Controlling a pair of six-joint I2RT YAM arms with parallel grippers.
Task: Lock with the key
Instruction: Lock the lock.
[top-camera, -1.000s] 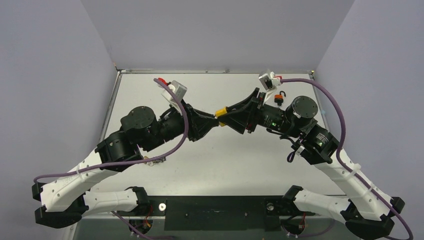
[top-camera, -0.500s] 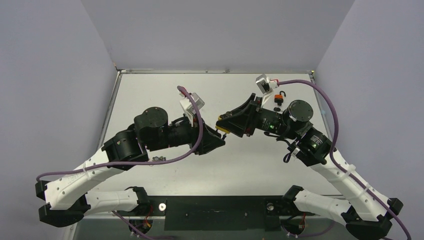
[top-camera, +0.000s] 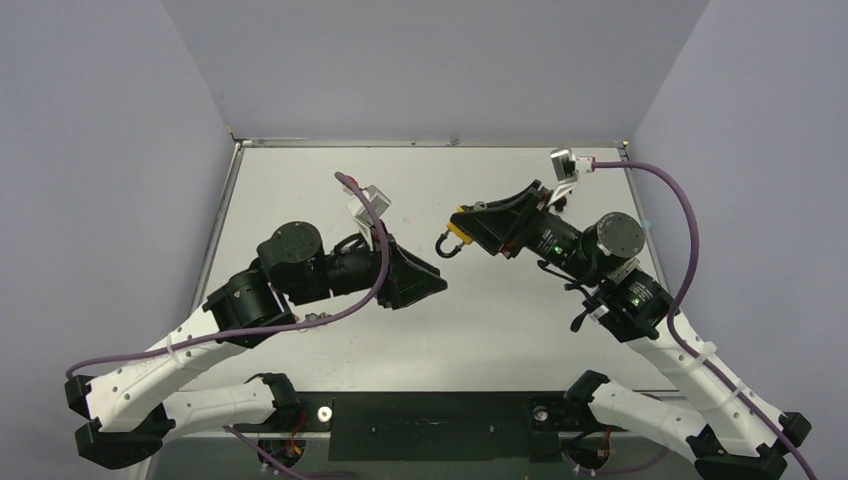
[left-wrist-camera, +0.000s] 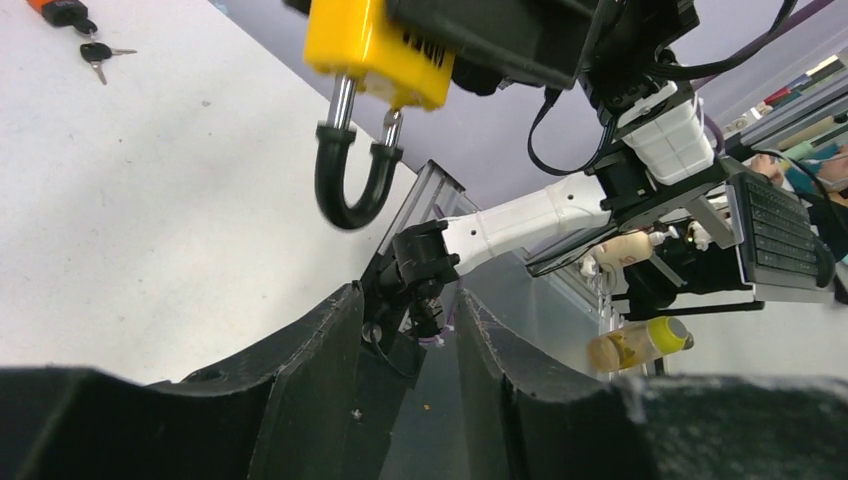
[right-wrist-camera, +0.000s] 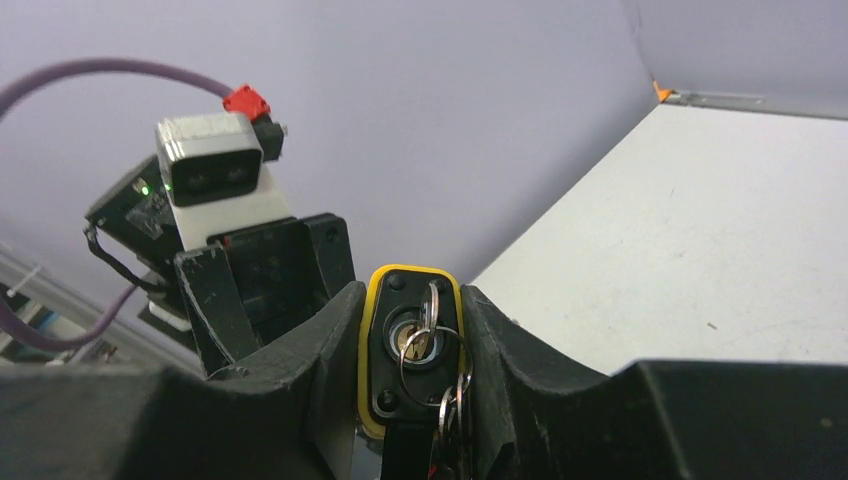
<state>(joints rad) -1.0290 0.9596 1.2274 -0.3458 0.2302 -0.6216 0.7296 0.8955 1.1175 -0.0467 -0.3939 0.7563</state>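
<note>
Over the middle of the white table (top-camera: 300, 190), the right claw (top-camera: 465, 226) was clamped on the yellow padlock (left-wrist-camera: 375, 50). The left claw (top-camera: 436, 285) was apart and empty. The padlock ran diagonally, its loop (left-wrist-camera: 350, 190) pointing to the front left. A key (right-wrist-camera: 412, 343) sat in its other end.

The right pincer (right-wrist-camera: 412, 305) is clamping a yellow-rimmed black padlock (right-wrist-camera: 386, 395). A ringed silver key (right-wrist-camera: 430, 318) is sitting in its keyhole.

Open tabletop (top-camera: 290, 180) at upper left; yellow padlock (top-camera: 458, 236) hangs mid-frame, a gap separating it from the left gripper (top-camera: 437, 285) below.
</note>
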